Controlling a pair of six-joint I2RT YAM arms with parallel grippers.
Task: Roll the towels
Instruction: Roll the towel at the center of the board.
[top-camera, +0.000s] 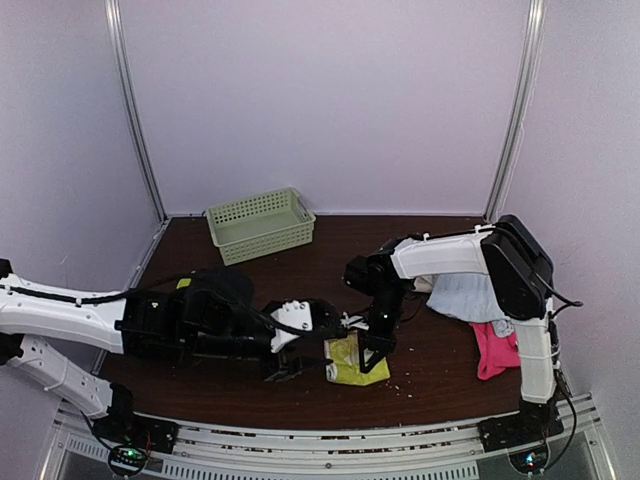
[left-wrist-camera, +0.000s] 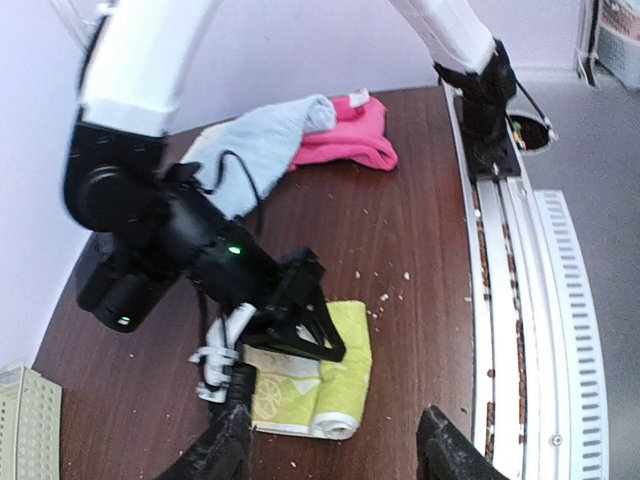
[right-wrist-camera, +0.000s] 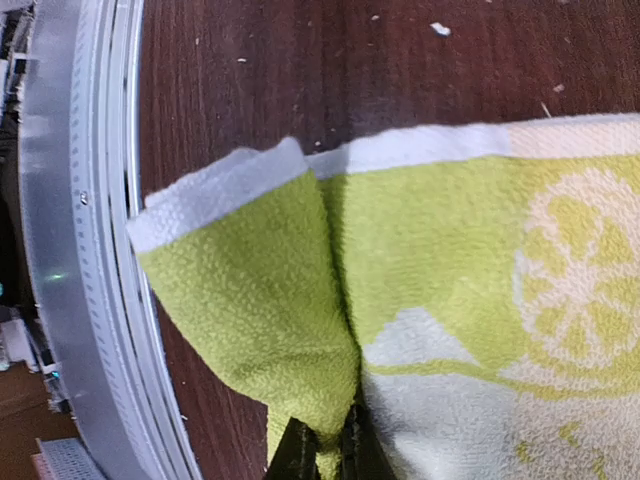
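R end effector pinches a raised fold of lime-green lemon-print towel; L end effector hangs wide, empty. Cloth looks soft, limp: grip hem corners.

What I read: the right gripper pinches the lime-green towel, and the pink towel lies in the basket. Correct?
One slip: the pink towel lies on the table beside the light blue towel, not in the basket, as the top view shows. The right gripper does pinch the lime-green towel.
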